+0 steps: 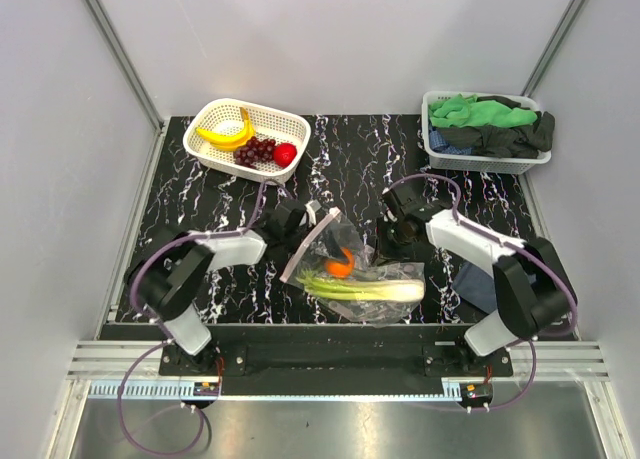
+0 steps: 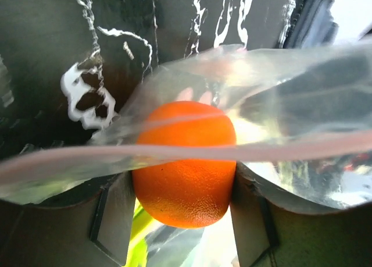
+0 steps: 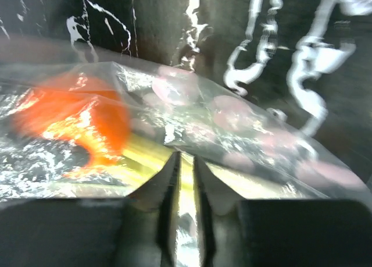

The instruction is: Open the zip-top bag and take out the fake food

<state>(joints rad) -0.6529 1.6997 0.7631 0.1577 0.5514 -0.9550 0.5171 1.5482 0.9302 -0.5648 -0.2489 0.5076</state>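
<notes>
The clear zip-top bag (image 1: 375, 297) lies at the near middle, its pinkish zip strip (image 1: 308, 243) raised at the left. Inside are the orange piece (image 1: 340, 265) and pale-green stalks (image 1: 368, 288). My left gripper (image 1: 322, 247) reaches into the mouth. In the left wrist view it (image 2: 183, 200) is shut on the orange piece (image 2: 185, 180), with the zip strip (image 2: 70, 162) crossing in front. My right gripper (image 1: 393, 245) is near the middle of the bag, just right of the left one. In the right wrist view it (image 3: 186, 162) is opening, with a small gap between its fingers.
A white basket (image 1: 215, 114) at the back left holds a yellow banana (image 1: 225, 135), purple grapes (image 1: 254, 151) and a red round fruit (image 1: 285, 154). A second white basket (image 1: 490, 162) at the back right holds green and black cloths. A dark blue cloth (image 1: 474, 282) lies under the right arm.
</notes>
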